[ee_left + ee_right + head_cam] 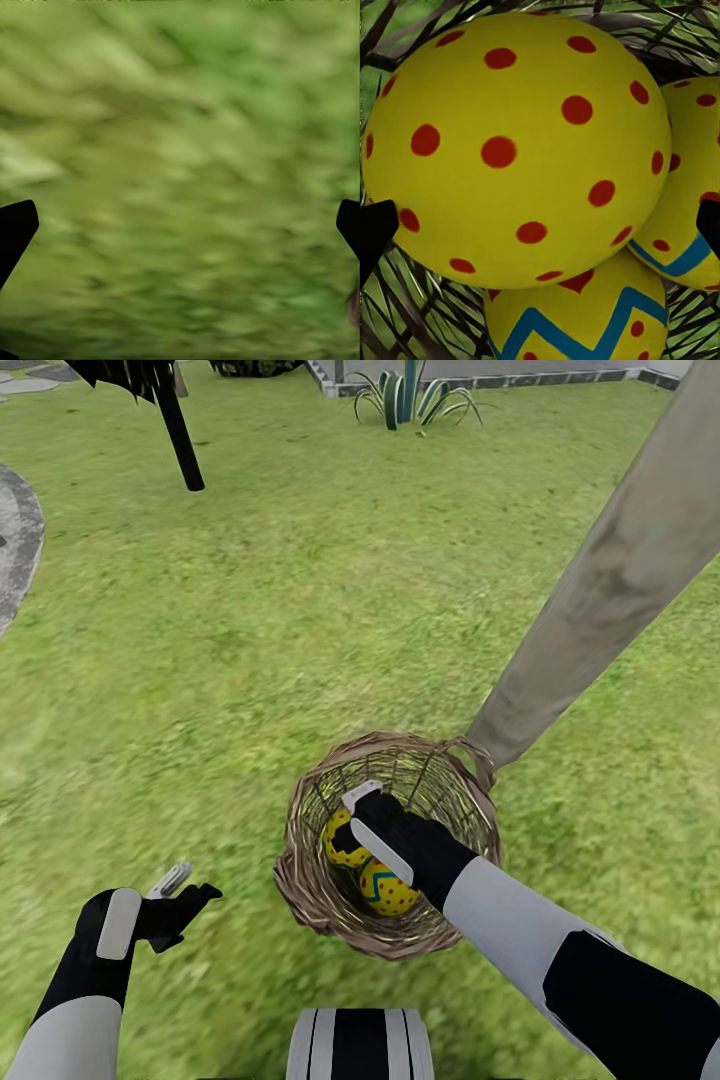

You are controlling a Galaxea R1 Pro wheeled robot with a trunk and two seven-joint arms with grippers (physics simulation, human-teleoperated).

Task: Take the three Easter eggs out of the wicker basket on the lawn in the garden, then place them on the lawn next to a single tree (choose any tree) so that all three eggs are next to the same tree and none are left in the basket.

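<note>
From the head camera I see my left gripper [185, 890] hanging low over the lawn [250, 640], fingers apart; its wrist camera gives me blurred grass between the two tips. My right gripper [352, 818] reaches down into the wicker basket [300, 880], fingers spread beside the Easter eggs [385, 890]. The right wrist camera resolves three eggs [517, 142] packed together; overhead I make out two. The tree [610, 580] trunk rises just behind the basket.

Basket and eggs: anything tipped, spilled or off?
Nothing stands out. The wicker basket sits upright on the lawn beside the tree, eggs still inside. The right gripper is open, reaching into it.
</note>
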